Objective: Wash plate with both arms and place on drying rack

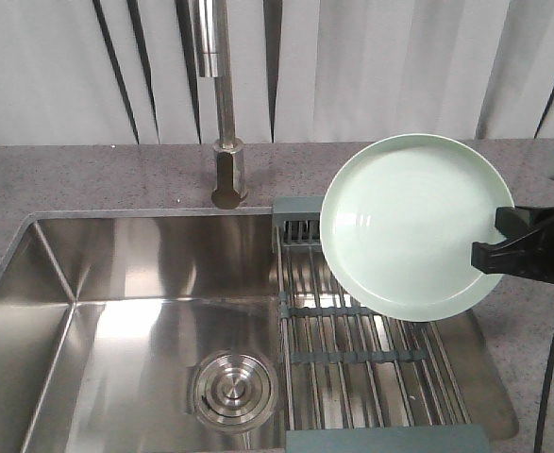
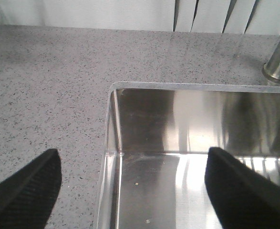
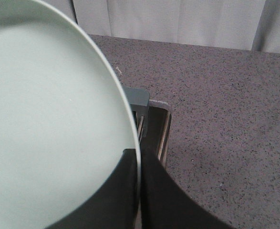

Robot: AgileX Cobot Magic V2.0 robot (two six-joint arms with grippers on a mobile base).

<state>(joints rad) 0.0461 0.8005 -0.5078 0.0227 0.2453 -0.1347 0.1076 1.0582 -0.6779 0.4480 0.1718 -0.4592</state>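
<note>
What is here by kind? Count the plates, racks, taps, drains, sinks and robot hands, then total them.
plate: 1
rack: 1
tap: 1
drain: 1
sink: 1
hands: 2, left hand open, right hand shut on the plate
total: 7

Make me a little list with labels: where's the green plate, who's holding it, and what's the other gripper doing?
plate: pale green, tipped up, in the air above the drying rack
held by: right gripper, shut on its rim
rack: lying across the sink's right side
left gripper: open, empty, above the sink's back-left corner
</note>
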